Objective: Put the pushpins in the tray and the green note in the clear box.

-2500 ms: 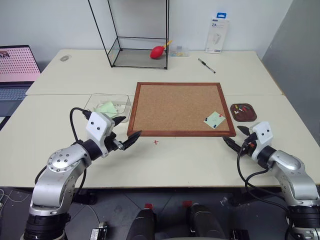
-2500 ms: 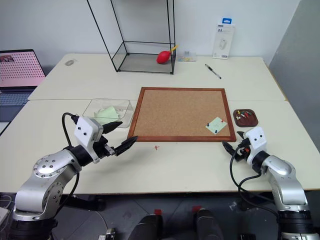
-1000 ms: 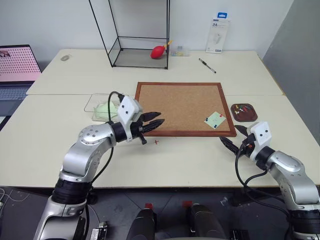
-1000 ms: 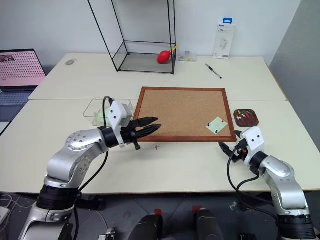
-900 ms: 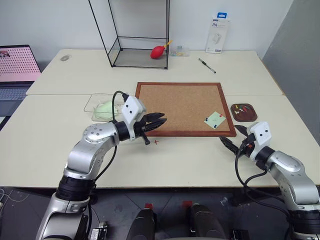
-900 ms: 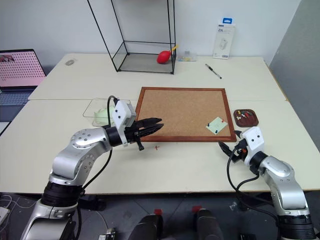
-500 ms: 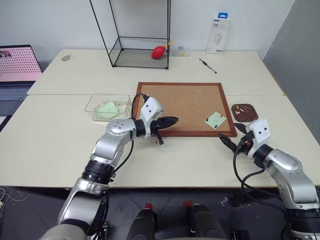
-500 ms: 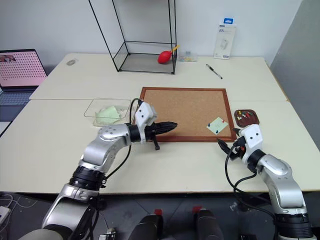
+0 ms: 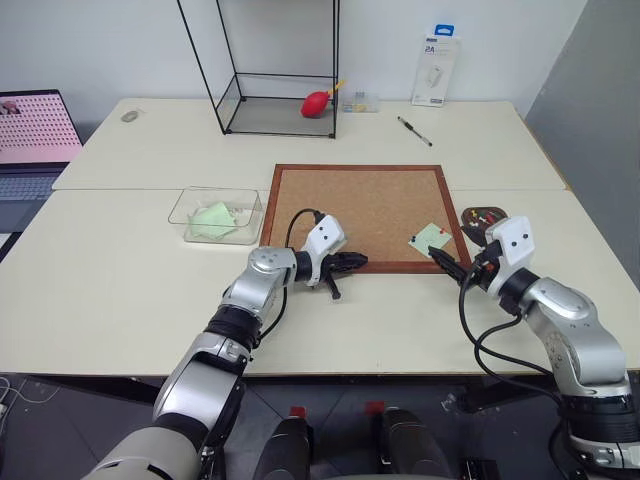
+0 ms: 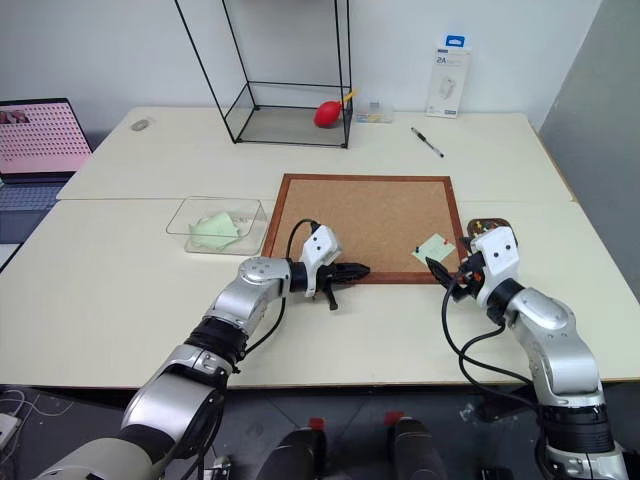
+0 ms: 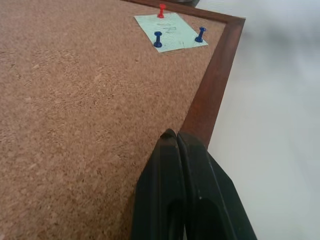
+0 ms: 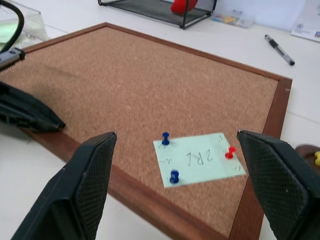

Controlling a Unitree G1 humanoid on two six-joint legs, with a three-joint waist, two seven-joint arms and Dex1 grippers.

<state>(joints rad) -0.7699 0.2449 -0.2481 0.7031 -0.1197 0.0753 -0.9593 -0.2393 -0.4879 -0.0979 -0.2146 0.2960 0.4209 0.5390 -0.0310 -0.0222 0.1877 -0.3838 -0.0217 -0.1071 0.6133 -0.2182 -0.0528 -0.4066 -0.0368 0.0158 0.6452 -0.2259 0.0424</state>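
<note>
Left gripper (image 9: 362,262) level over cork board (image 9: 365,205), fingers pressed together

Rough cork board (image 12: 125,85), glossy wood frame (image 12: 150,202)

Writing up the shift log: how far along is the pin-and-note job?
Partly done: a green slip already lies in the clear box, and some pins sit in the tray. In hand: the open right gripper faces the green note, held on the cork board by three pushpins; the shut left gripper rests at the frame. Left: pull the pins, box the note.
</note>
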